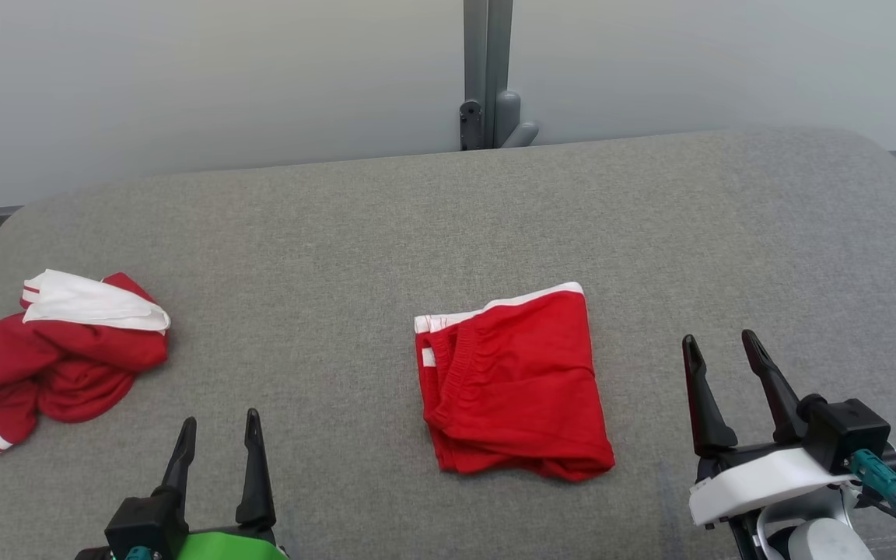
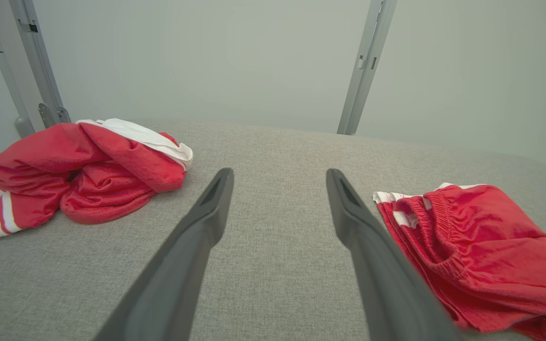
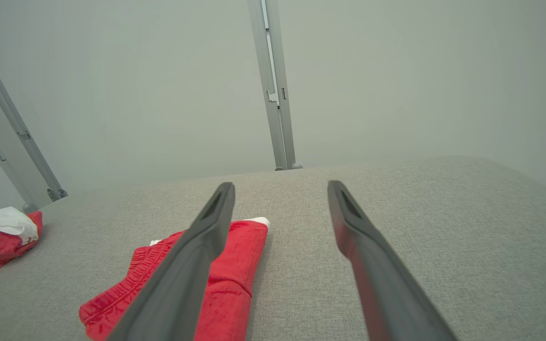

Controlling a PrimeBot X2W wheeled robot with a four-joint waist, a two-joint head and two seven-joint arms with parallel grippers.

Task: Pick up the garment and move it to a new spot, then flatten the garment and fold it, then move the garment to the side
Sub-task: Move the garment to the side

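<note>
While both jaws gape empty, grey fabric surface (image 1: 339, 233) (rounded corners), folded red garment (image 1: 514, 381) centred, pale wall (image 1: 183, 70) behind.

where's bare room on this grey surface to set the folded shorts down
Widest: right of the folded red shorts, out to the right edge of the grey surface. Also the strip behind them, and the gap between them and the crumpled red-and-white garment. Crowded at the far left.
</note>
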